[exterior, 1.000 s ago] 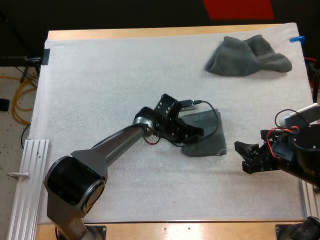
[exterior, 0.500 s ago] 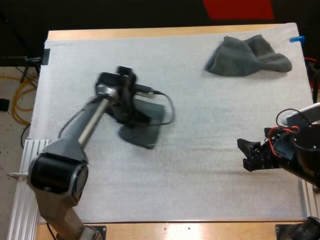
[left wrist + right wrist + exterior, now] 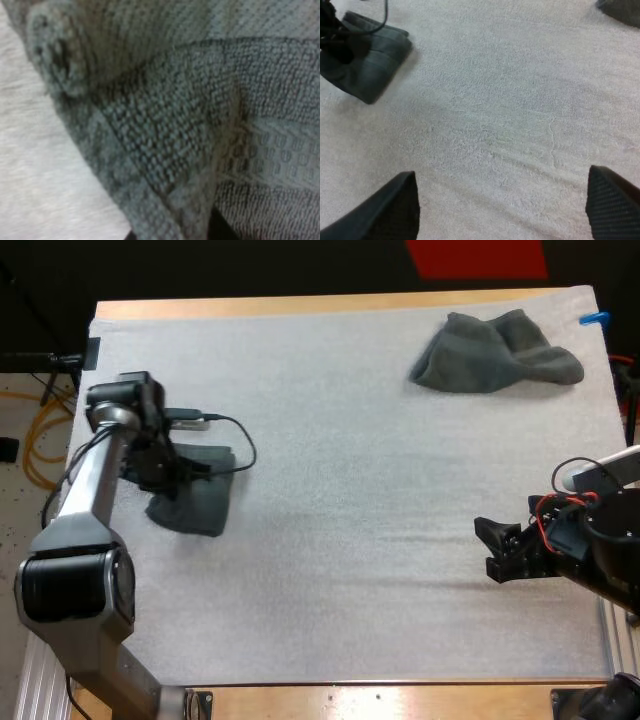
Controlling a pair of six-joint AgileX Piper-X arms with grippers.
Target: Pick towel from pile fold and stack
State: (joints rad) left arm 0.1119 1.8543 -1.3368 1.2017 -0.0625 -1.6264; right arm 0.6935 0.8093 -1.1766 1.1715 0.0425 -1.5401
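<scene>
A: Status of left gripper (image 3: pixel 178 478)?
B: Clamped on the folded towel (image 3: pixel 205 508), at the edge nearest the arm, with cloth bunched right up against the wrist camera. Located at the left side of the white mat (image 3: pixel 350 570).

A: Right gripper (image 3: pixel 492 550)?
B: Released, fingers apart, high over bare mat near the right edge. Touching nothing.

A: Other stock?
B: One crumpled towel (image 3: pixel 495 352) at the far right of the mat, well apart from both grippers.

A: Handling properties?
B: Soft terry, light and limp. No stiffness, nothing fragile. Judged likely to sag and fall open if lifted by a single layer. Not slippery on the mat's nap, so more apt to drag than glide.

A: Recommended hold?
B: For the folded piece, pinch across all layers at the folded edge to keep the fold shut. For the crumpled piece, pinch a raised ridge or free corner and avoid the flat middle, which looks hard to gather.

A: Risk?
B: Layers shearing apart on release. Advisable to open slowly and lift straight up.
</scene>
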